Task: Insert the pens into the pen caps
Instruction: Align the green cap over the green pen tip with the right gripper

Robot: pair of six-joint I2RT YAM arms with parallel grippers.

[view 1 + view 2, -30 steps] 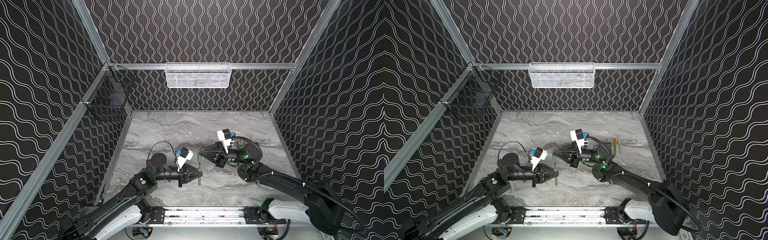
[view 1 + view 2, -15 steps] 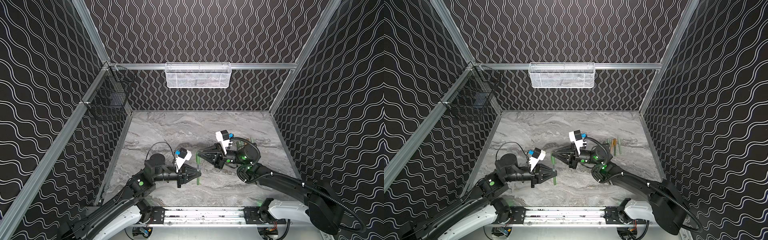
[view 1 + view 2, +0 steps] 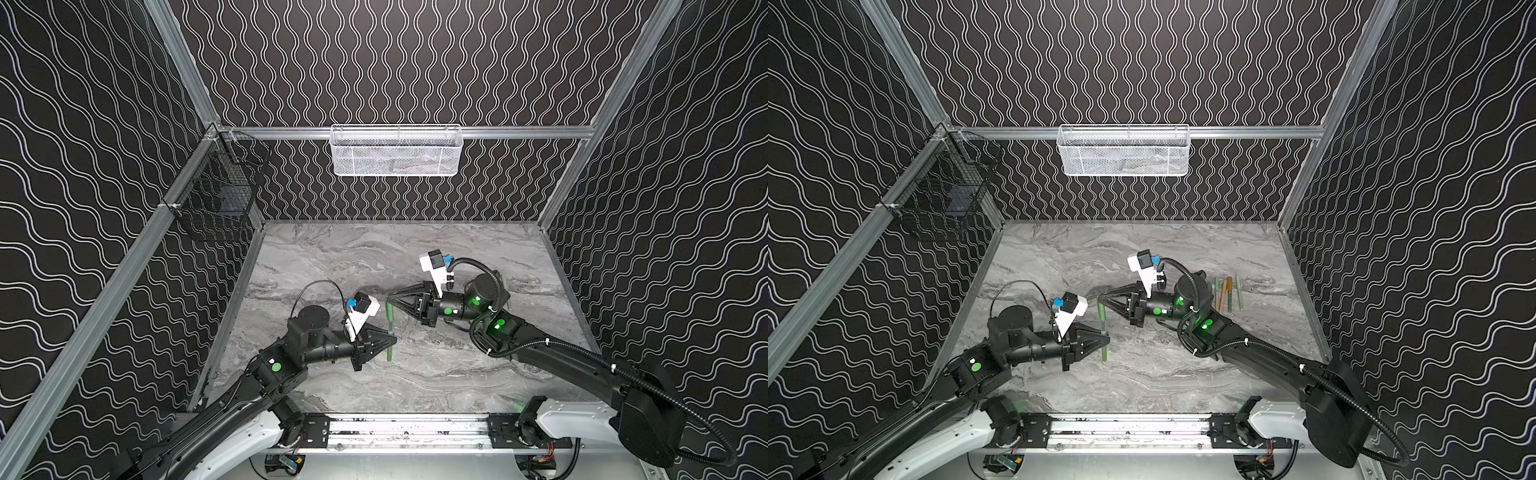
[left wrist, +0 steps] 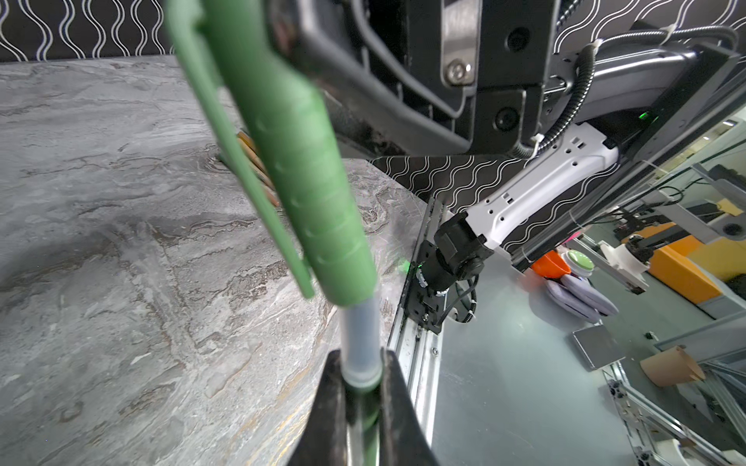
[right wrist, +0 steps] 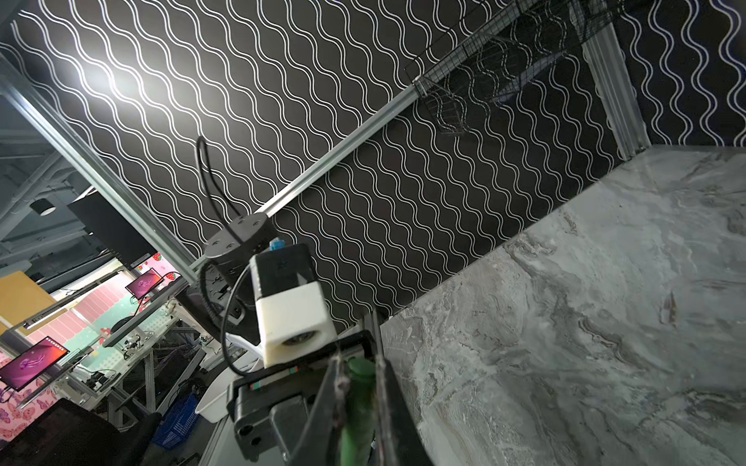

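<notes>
A: What are we seeing the left gripper [image 3: 393, 338] doing?

B: We are seeing it clenching the dark green pen [image 3: 390, 353] between its fingers [image 4: 332, 387], over the marble-patterned table [image 3: 415, 374].

A: And the right gripper [image 3: 388, 296]?

B: It is reaching in from the opposite side and pinching the green cap [image 4: 298, 169] toward its clip end. In the right wrist view the cap is sitting tight between both fingers.

A: Where are the two parts meeting?

B: In the left wrist view the pen's pale front section is running into the cap's open mouth, with a short stretch showing between cap and left fingers. We are not managing to tell how deep the tip is sitting.

A: Are we spotting other pens?

B: In a top view a row of pens [image 3: 1227, 291], pale green and orange, is lying side by side on the table behind the right arm, well apart from both grippers.
</notes>
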